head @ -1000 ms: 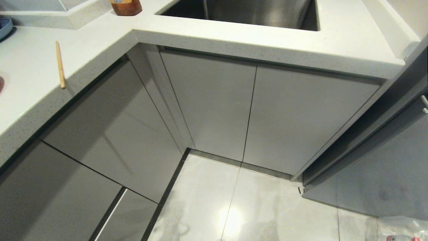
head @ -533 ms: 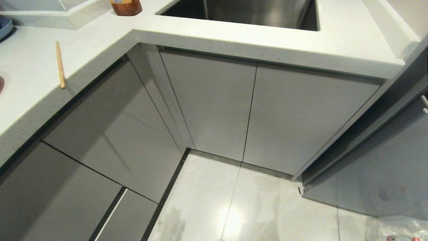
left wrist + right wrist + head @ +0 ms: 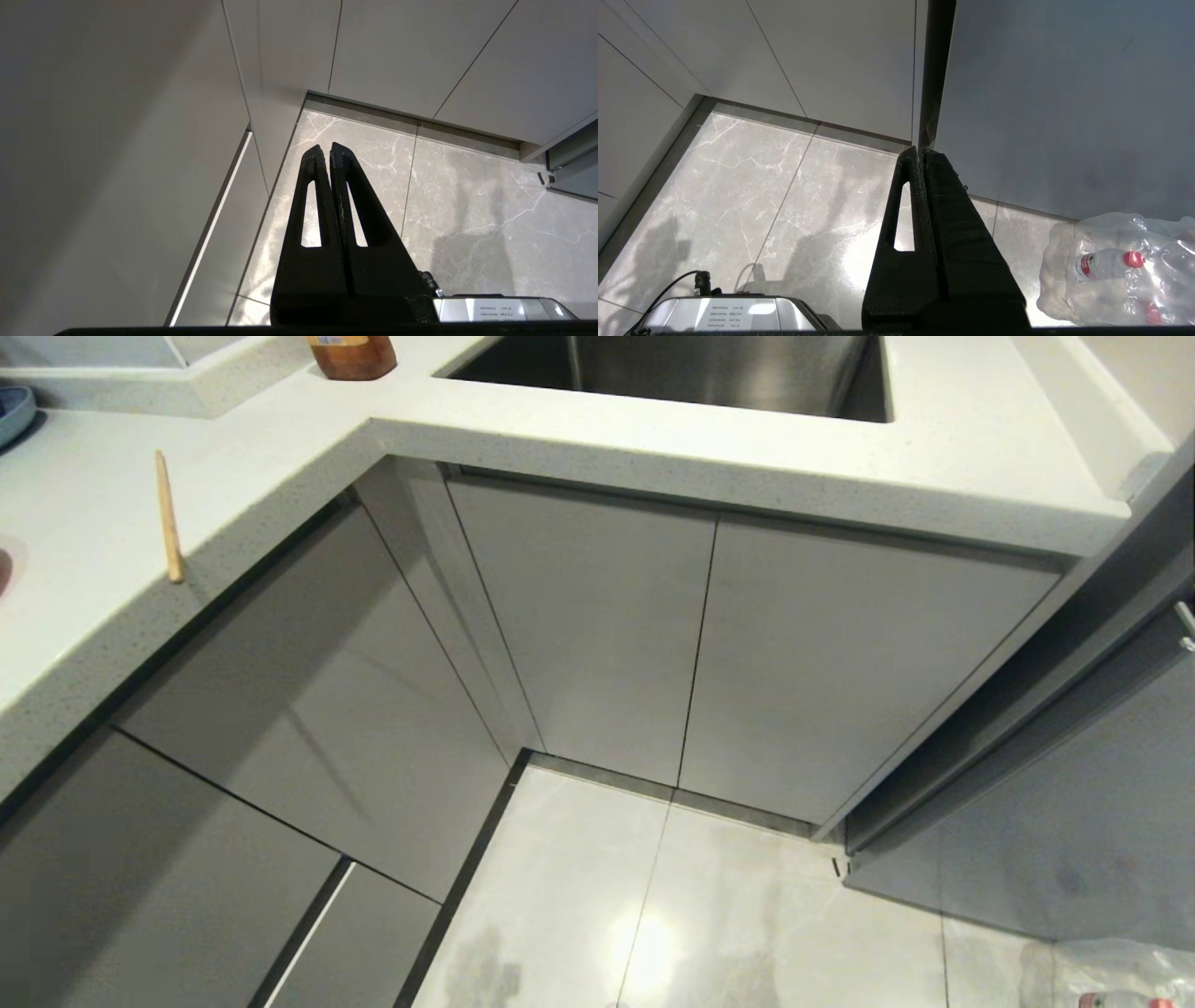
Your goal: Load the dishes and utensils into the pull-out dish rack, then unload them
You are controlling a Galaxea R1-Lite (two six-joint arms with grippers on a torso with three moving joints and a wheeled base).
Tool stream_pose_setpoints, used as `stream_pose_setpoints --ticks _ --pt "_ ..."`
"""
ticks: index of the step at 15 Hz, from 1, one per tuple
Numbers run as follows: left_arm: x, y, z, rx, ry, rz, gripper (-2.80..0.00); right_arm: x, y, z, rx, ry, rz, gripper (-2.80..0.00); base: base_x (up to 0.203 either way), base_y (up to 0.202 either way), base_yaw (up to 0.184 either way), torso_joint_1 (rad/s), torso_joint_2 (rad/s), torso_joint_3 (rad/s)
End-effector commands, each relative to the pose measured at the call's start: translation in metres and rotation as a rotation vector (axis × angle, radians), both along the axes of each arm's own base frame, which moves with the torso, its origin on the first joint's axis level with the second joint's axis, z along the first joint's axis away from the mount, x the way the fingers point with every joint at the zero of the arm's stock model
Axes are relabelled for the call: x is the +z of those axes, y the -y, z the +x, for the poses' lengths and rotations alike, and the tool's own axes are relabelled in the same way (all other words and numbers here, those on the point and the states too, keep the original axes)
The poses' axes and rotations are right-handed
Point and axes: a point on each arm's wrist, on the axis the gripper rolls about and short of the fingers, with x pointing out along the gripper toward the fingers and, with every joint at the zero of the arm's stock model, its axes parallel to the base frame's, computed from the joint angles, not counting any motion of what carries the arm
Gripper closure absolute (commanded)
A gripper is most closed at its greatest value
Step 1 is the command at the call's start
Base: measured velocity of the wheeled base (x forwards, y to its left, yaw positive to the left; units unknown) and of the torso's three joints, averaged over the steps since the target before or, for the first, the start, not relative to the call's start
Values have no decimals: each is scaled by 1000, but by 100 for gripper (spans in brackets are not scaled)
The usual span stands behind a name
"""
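Nothing has shifted in head view since a second ago: chopstick [image 3: 169, 516] lies at 10 o'clock on countertop [image 3: 84, 504], long axis near 12–6, nearer the left gripper [image 3: 326, 150]; both it and right gripper [image 3: 920, 154] pinched closed, empty.

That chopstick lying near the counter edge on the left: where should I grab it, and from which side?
Take the chopstick near its middle, coming straight down from above with the fingers across its width. It lies flat on the white counter, its near tip close to the edge, so a top pinch is likely safest.
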Motion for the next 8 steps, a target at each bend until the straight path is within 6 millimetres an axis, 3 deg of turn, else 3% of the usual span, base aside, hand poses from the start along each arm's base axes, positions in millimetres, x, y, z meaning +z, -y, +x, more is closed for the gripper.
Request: stream_pose_setpoints --ticks 1,8 --pt "0 0 0 1 -2 -1 0 0 0 0 0 -2 0 0 0 0 0 0 0 0" --pt "-1 0 0 0 -4 -4 0 0 0 0 0 -2 0 0 0 0 0 0 0 0"
